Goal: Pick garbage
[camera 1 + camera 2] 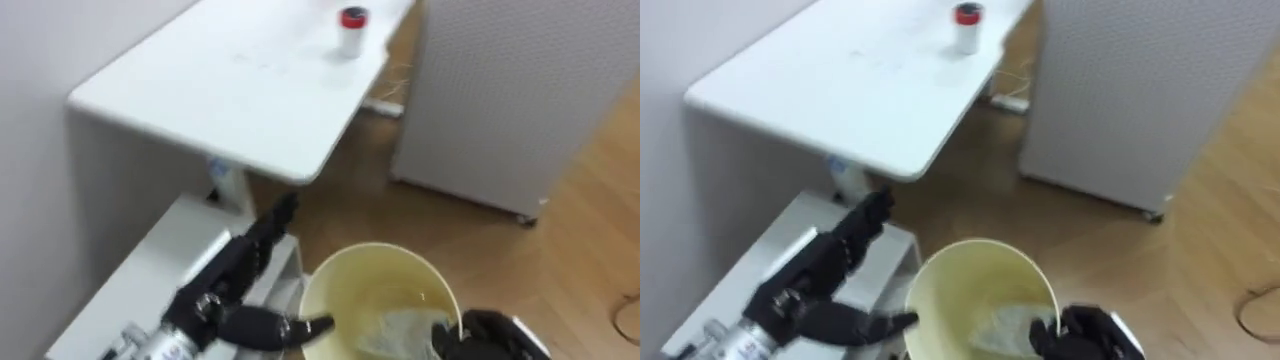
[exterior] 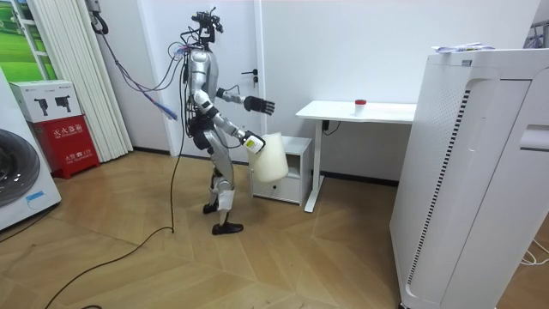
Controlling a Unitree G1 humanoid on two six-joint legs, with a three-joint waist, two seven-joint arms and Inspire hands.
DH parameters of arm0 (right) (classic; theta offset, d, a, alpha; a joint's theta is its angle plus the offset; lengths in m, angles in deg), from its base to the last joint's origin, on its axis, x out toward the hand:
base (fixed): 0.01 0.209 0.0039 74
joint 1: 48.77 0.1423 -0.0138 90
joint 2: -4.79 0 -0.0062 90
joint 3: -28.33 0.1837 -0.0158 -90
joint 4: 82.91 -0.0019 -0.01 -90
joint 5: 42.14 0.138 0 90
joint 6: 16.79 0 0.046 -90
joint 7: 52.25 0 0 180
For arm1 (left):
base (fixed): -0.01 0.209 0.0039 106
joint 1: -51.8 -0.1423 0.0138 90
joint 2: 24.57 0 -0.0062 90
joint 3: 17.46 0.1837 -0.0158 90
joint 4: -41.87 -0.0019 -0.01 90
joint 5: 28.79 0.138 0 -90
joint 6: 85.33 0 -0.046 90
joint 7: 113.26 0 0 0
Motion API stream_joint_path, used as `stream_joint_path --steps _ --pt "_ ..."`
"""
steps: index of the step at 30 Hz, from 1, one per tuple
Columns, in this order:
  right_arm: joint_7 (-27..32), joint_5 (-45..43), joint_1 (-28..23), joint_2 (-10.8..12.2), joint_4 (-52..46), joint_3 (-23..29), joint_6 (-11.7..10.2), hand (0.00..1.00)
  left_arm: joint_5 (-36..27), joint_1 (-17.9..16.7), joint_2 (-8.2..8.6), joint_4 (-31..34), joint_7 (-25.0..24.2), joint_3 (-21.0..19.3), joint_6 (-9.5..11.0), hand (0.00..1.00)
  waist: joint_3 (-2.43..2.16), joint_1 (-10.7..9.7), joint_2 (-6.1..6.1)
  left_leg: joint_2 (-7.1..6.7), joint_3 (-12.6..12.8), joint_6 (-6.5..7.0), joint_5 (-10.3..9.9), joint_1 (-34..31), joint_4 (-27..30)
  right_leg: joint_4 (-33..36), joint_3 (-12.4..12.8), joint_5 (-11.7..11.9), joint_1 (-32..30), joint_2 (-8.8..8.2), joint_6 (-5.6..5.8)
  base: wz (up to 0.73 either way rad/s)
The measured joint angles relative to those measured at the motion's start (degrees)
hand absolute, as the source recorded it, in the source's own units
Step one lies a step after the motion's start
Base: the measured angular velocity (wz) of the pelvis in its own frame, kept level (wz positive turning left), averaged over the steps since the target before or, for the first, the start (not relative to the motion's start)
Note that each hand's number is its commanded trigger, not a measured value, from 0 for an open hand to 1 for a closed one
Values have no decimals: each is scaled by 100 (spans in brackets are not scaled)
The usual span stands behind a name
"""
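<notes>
A small white container with a red cap (image 1: pixel 351 30) stands upright at the far end of the white desk (image 1: pixel 230 90); the room view shows the container (image 2: pixel 360 105) too. My left hand (image 1: pixel 250 255) reaches forward below the desk's near edge, its fingers straight and empty. Low at the right, my right hand (image 1: pixel 485 335) is curled over the rim of a cream bin (image 1: pixel 380 248), which I carry in front of me. Something pale and crumpled (image 1: pixel 400 330) lies inside the bin. In the room view I stand a step short of the desk, holding the bin (image 2: pixel 270 159).
A low white cabinet (image 1: pixel 170 270) sits at the near end of the desk, beside the wall. A tall white appliance (image 1: pixel 510 90) stands right of the desk, with bare wood floor (image 1: pixel 400 210) between. A washing machine (image 2: pixel 21 184) and a red and white box (image 2: pixel 56 124) stand behind me.
</notes>
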Motion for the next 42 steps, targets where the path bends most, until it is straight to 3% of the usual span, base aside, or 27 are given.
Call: stream_joint_path --steps 4,10,13,14,15,17,19,20,21,25,28,35,36,38,40,41,42 --pt "187 25 -191 18 -49 -4 -10 100 -208 -33 38 257 336 -12 12 0 -48 -93 51 -52 75 28 28 417 -306 -177 45 33 273 -3 55 -14" --pt "293 -175 -418 34 -323 61 2 100 -159 -113 104 451 862 -459 19 0 -39 48 -12 -118 431 51 42 666 -396 -188 176 135 281 20 104 -46" --pt "293 -286 -434 170 -361 60 2 100 338 -233 277 574 1350 -915 19 0 -26 221 -68 -121 660 84 23 853 -416 -323 -255 389 287 25 -28 -107" --pt "290 -320 -448 205 -357 56 3 100 524 -246 299 637 1556 -1004 25 0 -28 251 -82 -131 700 120 2 935 -481 -376 -572 474 299 -12 -93 -82" --pt "290 -327 -457 229 -358 58 3 100 614 -268 282 740 1728 -1025 29 0 -19 241 -113 -144 805 138 -8 992 -573 -413 -894 551 289 -63 -165 -67" --pt "289 -351 -491 231 -359 83 3 100 649 -275 304 884 1932 -989 36 0 -15 123 -146 -96 943 249 -79 990 -691 -420 -1179 602 250 -137 -191 -25" --pt "308 -406 -580 236 -355 132 6 100 718 -277 340 904 2087 -985 55 0 -9 127 -143 -10 1325 248 -77 1034 -707 -125 -1505 469 243 -232 -241 -12" --pt "318 -472 -632 214 -354 184 6 100 719 -283 359 914 2192 -986 68 0 -24 141 -167 -4 1555 227 -68 1105 -777 256 -1740 182 259 -343 -247 -5" --pt "331 -482 -651 194 -354 224 6 100 719 -284 377 938 2331 -988 89 0 -20 168 -203 -66 1679 207 -61 1143 -790 310 -1785 34 273 -409 -237 -11" --pt "351 -528 -684 227 -355 215 4 100 868 -266 375 952 2637 -1009 105 0 -21 273 -113 -138 1378 204 -53 1098 -713 -74 -1709 127 374 -315 -343 -23" --pt "286 -688 -686 277 -354 221 2 100 883 -260 388 995 2828 -1006 109 0 -16 223 -110 -73 1392 199 -33 1184 -760 -335 -1728 224 537 -209 -339 -4" --pt "186 -803 -700 287 -375 223 2 100 989 -282 386 1030 3117 -997 112 0 -15 220 -114 -8 1446 197 -31 1177 -648 -328 -1790 230 530 -164 -360 -4" --pt "174 -803 -695 289 -381 214 3 100 996 -294 392 1024 3146 -990 112 0 -3 254 -133 5 1463 196 -32 1147 -487 -252 -1943 181 529 -209 -411 -19" --pt "162 -804 -678 291 -383 207 3 100 999 -331 412 1024 3198 -974 111 0 11 353 -167 37 1460 195 -32 1038 -25 -105 -2010 64 525 -282 -479 -38" --pt "160 -824 -669 292 -403 200 3 100 985 -376 413 1009 3188 -978 112 0 13 386 -152 162 1435 167 -21 788 729 -79 -1856 -100 582 -295 -556 -26" --pt "161 -830 -671 290 -403 204 3 100 967 -435 412 1002 3172 -978 112 0 41 343 -119 233 1215 90 79 511 1372 -108 -1805 -144 710 -251 -561 0" --pt "164 -832 -690 288 -403 212 9 100 918 -485 428 960 3164 -952 114 0 46 337 -119 169 806 63 90 269 1664 -112 -1707 -234 798 -240 -511 4"
